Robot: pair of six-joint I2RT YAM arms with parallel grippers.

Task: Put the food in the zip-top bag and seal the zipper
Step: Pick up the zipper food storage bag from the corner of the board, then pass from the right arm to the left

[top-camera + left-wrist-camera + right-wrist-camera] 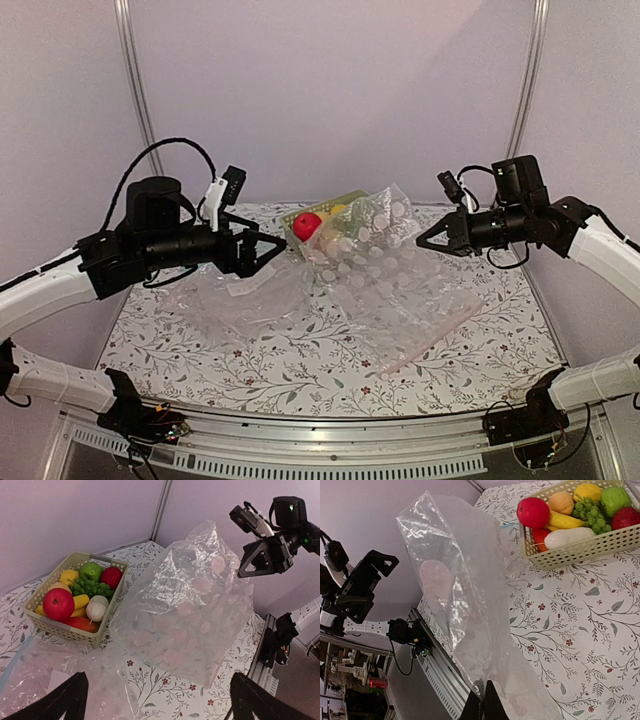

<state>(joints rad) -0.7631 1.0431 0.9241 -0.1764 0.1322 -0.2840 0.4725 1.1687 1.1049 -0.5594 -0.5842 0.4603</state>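
Clear crinkly plastic makes up the zip-top bag (400, 270), its film creased all over and dotted with pale, round, pinkish spots. One end is lifted off the desk (300, 370) into a peaked, tent-like shape. The rest trails across the floral-printed surface toward the near right, where the thin pink zipper (432, 335) runs along its edge. The slider is too small to make out.

The right jaws are pinched together on a fold of the bag's film. The right wrist view shows them as two dark tips closed on the plastic at the bottom of the frame. The right arm (590, 240) reaches in from the right, its wrist roughly level above the desk. The left arm (50, 290) stretches in from the left, wrist also level. The left jaws stand wide apart, holding nothing and pointing toward the raised bag.

At the far side of the desk sits a pale yellow-green lattice basket (60, 630) of hard plastic. It holds the food (575, 515), all smooth and shiny: a red apple (58, 603), a yellow banana (80, 601), a bunch of green grapes (90, 587), a white oblong piece (96, 608) and a round green fruit (91, 571). A second clear bag (240, 295) with a blue strip lies rumpled on the desk beneath the left jaws.
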